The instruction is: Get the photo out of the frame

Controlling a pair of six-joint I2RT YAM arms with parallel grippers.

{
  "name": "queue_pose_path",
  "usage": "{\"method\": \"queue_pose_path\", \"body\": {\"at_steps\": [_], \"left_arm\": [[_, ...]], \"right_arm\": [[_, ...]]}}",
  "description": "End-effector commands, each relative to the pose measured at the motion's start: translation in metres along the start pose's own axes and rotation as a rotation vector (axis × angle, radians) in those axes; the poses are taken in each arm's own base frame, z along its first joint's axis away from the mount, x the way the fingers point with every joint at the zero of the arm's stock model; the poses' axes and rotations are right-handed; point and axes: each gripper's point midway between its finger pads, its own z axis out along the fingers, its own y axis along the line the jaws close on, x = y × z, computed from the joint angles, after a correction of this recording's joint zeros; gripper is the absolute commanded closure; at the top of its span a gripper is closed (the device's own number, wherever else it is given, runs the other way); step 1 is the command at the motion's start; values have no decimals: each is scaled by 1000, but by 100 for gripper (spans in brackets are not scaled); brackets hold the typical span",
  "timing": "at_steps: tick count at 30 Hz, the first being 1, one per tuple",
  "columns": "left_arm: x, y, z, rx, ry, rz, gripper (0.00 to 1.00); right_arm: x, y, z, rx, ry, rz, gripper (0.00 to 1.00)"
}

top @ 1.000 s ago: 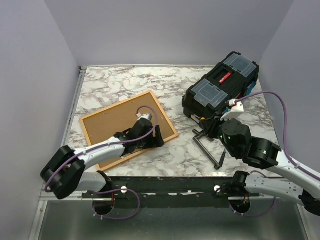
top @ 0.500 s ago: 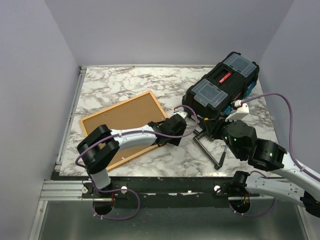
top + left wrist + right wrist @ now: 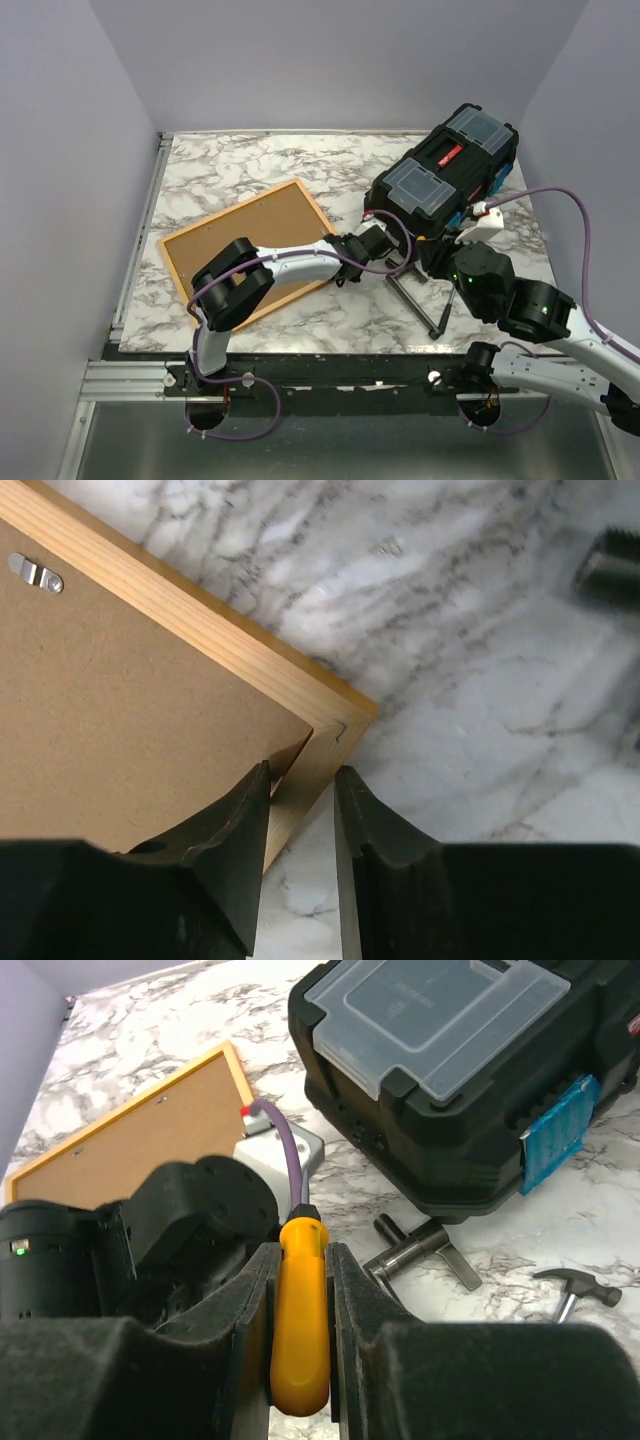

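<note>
Left hand (image 3: 300, 775) now astride frame (image 3: 180, 605) corner

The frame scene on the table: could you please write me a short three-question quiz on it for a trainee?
1. True or false: the frame lies with its back up.
2. The right gripper holds: A) a sponge, B) a yellow-handled tool, C) nothing.
3. Complete: the left gripper straddles the frame's rail at a ____.
Key: 1 true; 2 B; 3 corner.
</note>
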Motion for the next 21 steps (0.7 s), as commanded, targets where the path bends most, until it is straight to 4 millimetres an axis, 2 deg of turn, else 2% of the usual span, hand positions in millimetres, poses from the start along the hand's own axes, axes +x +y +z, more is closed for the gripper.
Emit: {"method": "queue_pose_path", "body": {"at_steps": [1, 7, 10, 11, 15, 17, 19, 21], "left_arm": [[-21, 37, 14, -81, 13, -169, 72], [-65, 65, 38, 1, 31, -392, 75], [-89, 68, 42, 92, 30, -497, 74], [-101, 71, 38, 118, 10, -518, 72], [-127, 80, 11, 180, -58, -543, 46], [-128, 87, -5, 219, -81, -549, 35], [-119, 99, -20, 234, -98, -567, 29], [-98, 107, -33, 255, -104, -583, 27]], "right_arm": [[-12, 3, -6, -14, -17, 42, 99], [-12, 4, -7, -14, -13, 47, 99], [-11, 5, -5, -16, -12, 51, 99], [-10, 6, -5, -18, -9, 50, 99], [-6, 12, 0, -25, 4, 46, 99], [-4, 15, 2, -28, 10, 40, 99], [-1, 18, 5, -30, 17, 33, 99], [2, 21, 9, -31, 24, 25, 99]]}}
